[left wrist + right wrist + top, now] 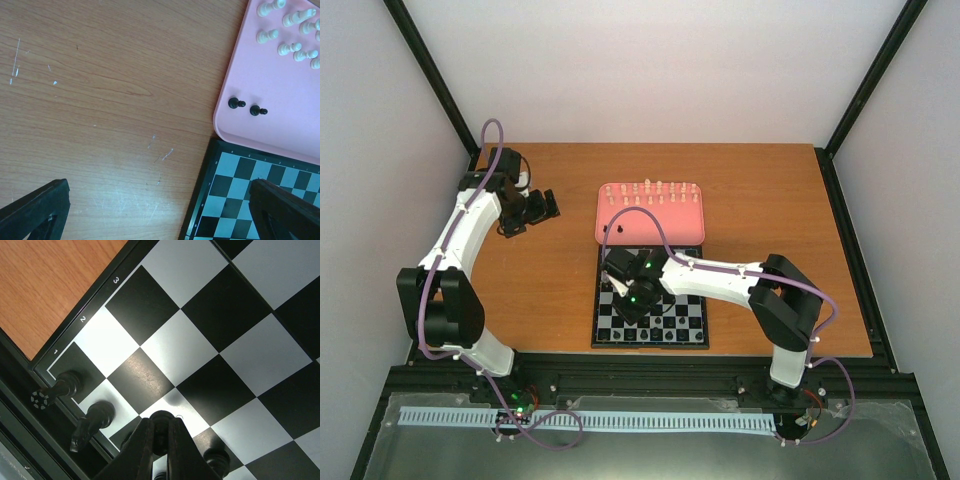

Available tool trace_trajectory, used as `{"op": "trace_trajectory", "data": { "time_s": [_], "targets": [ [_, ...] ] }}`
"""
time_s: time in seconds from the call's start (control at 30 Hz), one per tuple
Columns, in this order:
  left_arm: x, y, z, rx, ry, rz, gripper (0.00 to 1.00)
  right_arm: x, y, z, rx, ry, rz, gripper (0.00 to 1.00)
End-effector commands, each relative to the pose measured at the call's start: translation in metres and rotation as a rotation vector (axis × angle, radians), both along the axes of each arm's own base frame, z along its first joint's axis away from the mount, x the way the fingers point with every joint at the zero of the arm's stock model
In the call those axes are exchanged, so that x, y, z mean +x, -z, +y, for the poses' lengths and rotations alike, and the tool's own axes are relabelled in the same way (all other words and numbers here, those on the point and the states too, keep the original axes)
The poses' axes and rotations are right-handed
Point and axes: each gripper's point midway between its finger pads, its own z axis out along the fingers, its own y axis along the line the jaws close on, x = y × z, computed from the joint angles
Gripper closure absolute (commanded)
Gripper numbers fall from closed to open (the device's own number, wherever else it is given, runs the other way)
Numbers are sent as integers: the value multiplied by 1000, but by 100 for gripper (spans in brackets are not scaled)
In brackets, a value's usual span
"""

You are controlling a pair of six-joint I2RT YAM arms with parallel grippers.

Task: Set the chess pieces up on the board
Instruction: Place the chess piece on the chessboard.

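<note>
The board [688, 318] lies in front of the arms, and black chess pieces stand along its near rows. My right gripper [161, 423] is shut on a small black piece [161, 416], held just over a light square in the near left part of the board [210, 335]. A black rook [56, 391] and a black knight [93, 422] stand on the corner squares beside it. My left gripper [160, 215] hangs open over bare wood, left of the board's far corner [235, 185]. Two black pawns [236, 103] lie on the pink tray [250, 75] with several cream-white pieces [290, 47].
The pink tray [605, 222] touches the board's far edge, with cream-white pieces [650, 192] in rows on it. The brown table [770, 200] shows on both sides. Black frame posts stand at the table's corners, with white walls behind.
</note>
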Motion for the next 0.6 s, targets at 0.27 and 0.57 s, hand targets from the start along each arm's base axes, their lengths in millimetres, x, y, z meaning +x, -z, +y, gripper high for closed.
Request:
{"op": "trace_trajectory", "data": {
  "time_s": [0.27,0.57],
  "targets": [
    [0,-5,-2,6,17,-21,0,-9,14,-2,-23,-3,37,93],
    [-1,-3,-1,7,17,-17,0,-9,18,-3,-40,-2,44,91]
  ]
}}
